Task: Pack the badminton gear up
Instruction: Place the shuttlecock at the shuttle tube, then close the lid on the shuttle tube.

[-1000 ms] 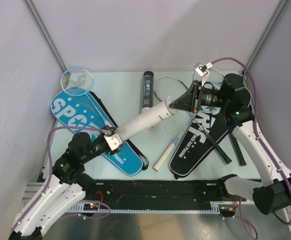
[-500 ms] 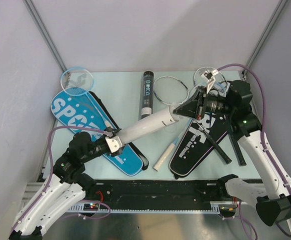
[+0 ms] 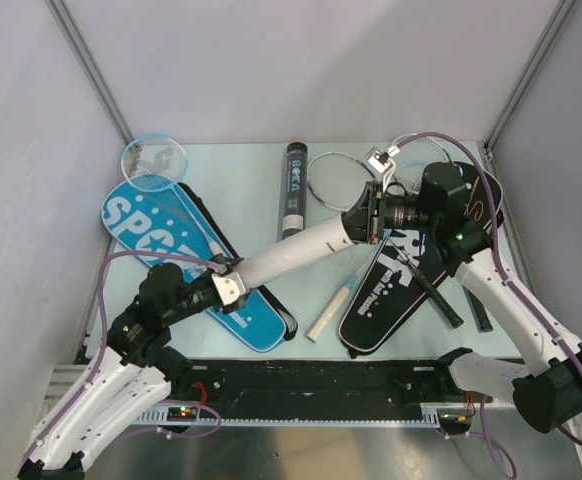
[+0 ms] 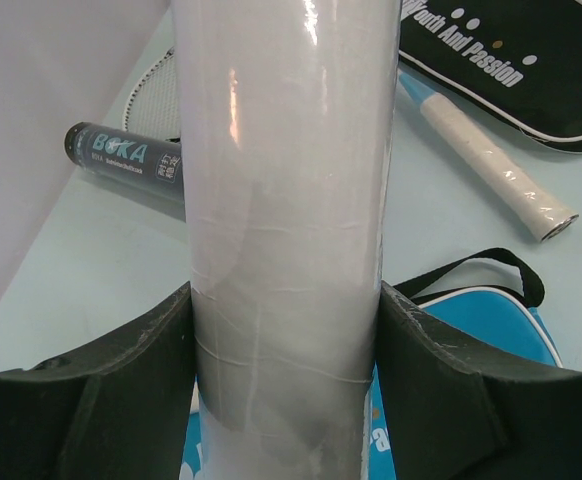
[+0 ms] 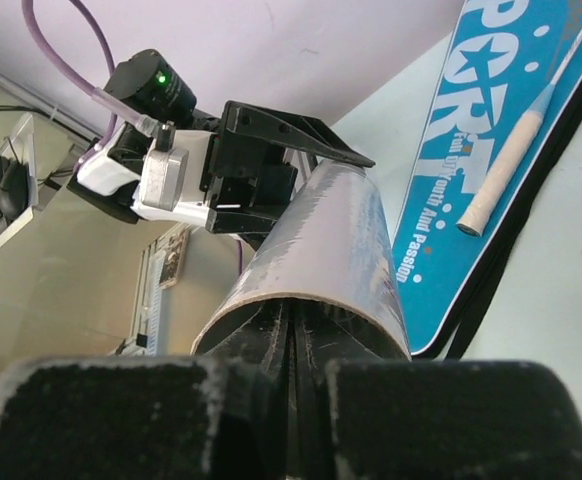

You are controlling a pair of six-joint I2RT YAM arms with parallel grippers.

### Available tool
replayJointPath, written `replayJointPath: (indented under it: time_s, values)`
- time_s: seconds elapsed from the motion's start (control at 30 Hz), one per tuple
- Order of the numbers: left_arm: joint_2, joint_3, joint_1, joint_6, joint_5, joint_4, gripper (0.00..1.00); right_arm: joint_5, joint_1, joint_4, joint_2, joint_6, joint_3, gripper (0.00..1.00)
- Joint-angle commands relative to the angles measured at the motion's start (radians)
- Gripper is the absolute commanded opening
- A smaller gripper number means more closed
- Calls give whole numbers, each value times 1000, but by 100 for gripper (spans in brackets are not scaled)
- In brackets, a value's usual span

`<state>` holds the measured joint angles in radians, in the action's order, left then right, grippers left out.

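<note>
Left gripper [image 4: 286, 300]: jaws clamped on either side of the white tube [image 3: 291, 252], near its lower end.
White tube: held off the table [image 3: 241, 190], slanting up from the left gripper towards the right gripper [image 3: 368, 214]. A small dark mark shows on it near its upper end. Its open mouth faces the right wrist camera.
Right gripper: fingers pressed together, tips at the tube's open mouth. Whether they pinch anything cannot be told.
Black tube [image 4: 121, 165]: lies on the table at the far middle, beyond the white tube. Its label reads "BOKA" in pale blue letters, with smaller print beside it that is too small to read.
Blue cover [image 3: 186, 255]: flat on the left of the table, under the left arm. Large white letters show as "SPO" from above and "PORT" with a star in the right wrist view, above the smaller line "Youth And Passion".
Black cover [image 3: 386, 290]: flat on the right, partly under the right arm. White "Youth And Passion" with a row of dots shows in the left wrist view.
White grip [image 4: 481, 165]: a racket handle on the table between the two covers, just beside the black one.
Light blue racket head [image 3: 154, 160]: at the far left corner, by the blue cover's far end.
Silver racket head [image 3: 339, 180]: on the table, just right of the black tube.
</note>
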<state>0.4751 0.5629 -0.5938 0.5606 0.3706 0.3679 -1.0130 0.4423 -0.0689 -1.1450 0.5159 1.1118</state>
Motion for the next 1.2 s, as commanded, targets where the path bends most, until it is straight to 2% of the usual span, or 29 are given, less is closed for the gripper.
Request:
replayJointPath:
  time_s: [0.0, 0.1, 0.2, 0.3, 0.37, 0.53, 0.7, 0.97, 1.17]
  values:
    - [-12, 21, -4, 19, 6, -96, 22, 47, -15, 30, 10, 20, -4, 9]
    - [-14, 17, -4, 17, -24, -96, 21, 84, -56, 16, 50, 43, -3, 27]
    - [-15, 12, -4, 9, -68, -95, 21, 128, -111, 5, 101, 76, -4, 50]
    - [-12, 11, -4, -2, -115, -96, 21, 190, -152, -14, 158, 73, -3, 63]
    - [-13, 14, -4, -6, -160, -96, 21, 234, -170, -40, 186, 59, -3, 66]
    - [-26, 30, -4, -25, -286, -96, 21, 444, -201, -190, 186, 25, -3, 63]
    - [-69, 33, -4, -37, -377, -98, 21, 706, -144, -351, 98, -73, -25, 57]
    - [-156, 19, -4, -68, -455, -122, 20, 949, -27, -307, -163, -152, -103, 49]
    - [-203, 7, -4, -70, -470, -140, 20, 1011, 14, -240, -389, -144, -104, 43]
